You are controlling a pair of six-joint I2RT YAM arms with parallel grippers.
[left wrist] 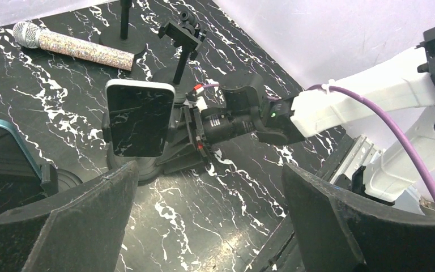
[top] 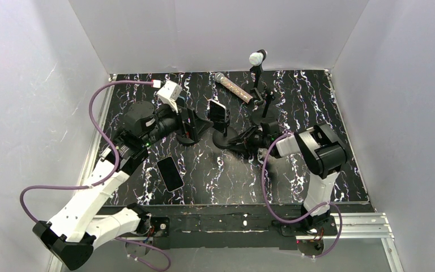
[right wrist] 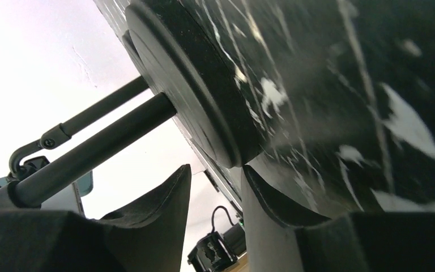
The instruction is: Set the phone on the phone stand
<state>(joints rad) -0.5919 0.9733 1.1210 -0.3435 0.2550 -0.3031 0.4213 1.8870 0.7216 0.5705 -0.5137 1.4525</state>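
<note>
Phone (left wrist: 140, 118) stands upright in the clamp of the phone stand (left wrist: 156, 164), at frame centre, so the placing seems done. Left end effector (left wrist: 208, 167) is spread, empty. Right end effector (right wrist: 215, 170) narrows at the stand's base; whether it grips, I cannot tell.

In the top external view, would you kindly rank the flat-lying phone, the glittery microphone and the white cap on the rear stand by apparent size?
1. flat-lying phone
2. glittery microphone, longer but slimmer
3. white cap

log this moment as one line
phone in phone stand | left gripper open | right gripper at stand base | second phone flat on table
</note>
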